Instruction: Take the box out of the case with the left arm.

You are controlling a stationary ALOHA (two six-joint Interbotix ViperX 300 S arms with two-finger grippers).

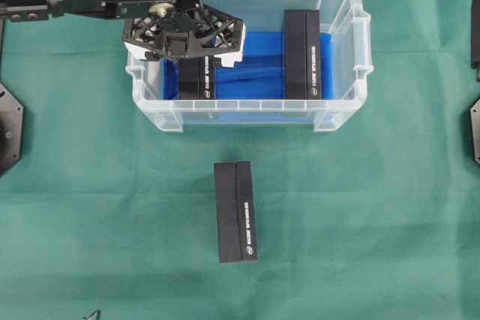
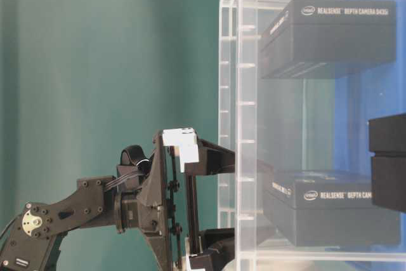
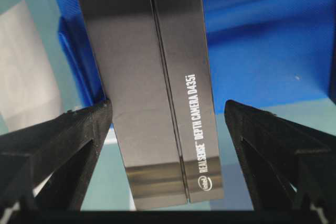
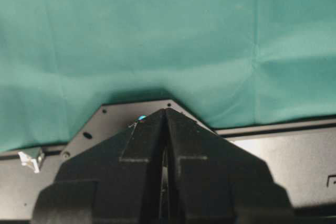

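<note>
The clear case (image 1: 247, 114) with blue lining holds two black boxes. The left box (image 1: 196, 80) lies under my left gripper (image 1: 187, 35), which hangs over the case's left end. In the left wrist view the gripper (image 3: 168, 106) is open, with a finger on each side of this box (image 3: 152, 77). The left fingertip (image 3: 102, 111) is almost at the box's edge and the right fingertip (image 3: 233, 111) stands a little off it. The table-level view shows the same gripper (image 2: 219, 204) reaching into the case wall (image 2: 238, 93). My right gripper (image 4: 166, 111) is shut on nothing, over a black base plate.
A second black box (image 1: 302, 54) lies at the right of the case. A third black box (image 1: 235, 211) lies on the green cloth in front of the case. Black arm bases sit at the left edge (image 1: 9, 129) and right edge (image 1: 474, 129).
</note>
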